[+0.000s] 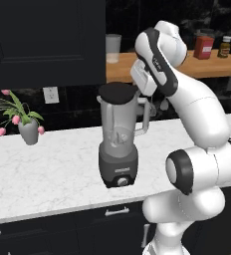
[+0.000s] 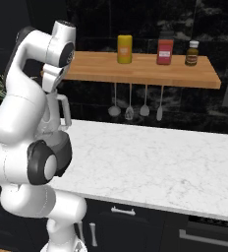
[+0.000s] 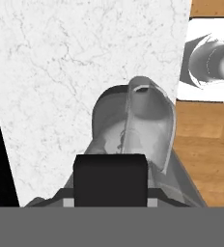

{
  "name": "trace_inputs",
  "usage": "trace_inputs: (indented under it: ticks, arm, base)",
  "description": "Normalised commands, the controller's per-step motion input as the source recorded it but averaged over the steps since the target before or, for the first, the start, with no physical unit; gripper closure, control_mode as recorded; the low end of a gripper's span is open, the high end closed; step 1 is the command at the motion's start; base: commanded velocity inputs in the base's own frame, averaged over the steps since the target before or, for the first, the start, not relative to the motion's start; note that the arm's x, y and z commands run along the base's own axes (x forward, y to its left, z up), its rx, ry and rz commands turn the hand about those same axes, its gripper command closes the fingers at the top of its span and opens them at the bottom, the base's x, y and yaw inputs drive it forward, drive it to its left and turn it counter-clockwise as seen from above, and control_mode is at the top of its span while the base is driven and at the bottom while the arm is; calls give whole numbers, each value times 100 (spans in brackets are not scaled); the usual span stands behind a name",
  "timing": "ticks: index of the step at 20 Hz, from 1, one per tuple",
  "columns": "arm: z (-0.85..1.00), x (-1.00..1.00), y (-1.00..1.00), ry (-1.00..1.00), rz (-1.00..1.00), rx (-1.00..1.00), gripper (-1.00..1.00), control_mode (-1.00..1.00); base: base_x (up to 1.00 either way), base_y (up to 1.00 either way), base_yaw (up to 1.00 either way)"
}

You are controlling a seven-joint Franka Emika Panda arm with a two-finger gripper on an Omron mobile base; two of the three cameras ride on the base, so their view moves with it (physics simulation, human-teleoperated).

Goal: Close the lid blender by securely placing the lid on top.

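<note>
The blender (image 1: pixel 118 144) stands on the white marble counter (image 1: pixel 53 169), near its front edge, with the black lid (image 1: pixel 118 92) held tilted just above the mouth of the jar. The gripper (image 1: pixel 155 103) hangs just beside the jar's handle (image 1: pixel 146 117), behind the arm's wrist, and its fingers grip the lid. To the left on the counter stands a grey vase of pink flowers (image 1: pixel 18 119), and on the wooden shelf (image 2: pixel 145 69) behind are a yellow jar (image 2: pixel 124 48), a red jar (image 2: pixel 164 49) and a small dark bottle (image 2: pixel 191 53)
</note>
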Motion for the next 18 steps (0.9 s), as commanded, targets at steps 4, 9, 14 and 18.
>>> trace_inputs:
  ticks: [4,9,14,18]
  arm:
    - [-19,-24,0,0,0,0,100,-100]
    - [-11,-64,0,-2,0,0,100,-100]
    - [-9,-27,0,0,0,0,100,-100]
    - [-15,0,5,0,1,-2,100,-100]
  base:
    - [0,0,0]
    - [0,0,0]
    - [0,0,0]
    - [0,0,0]
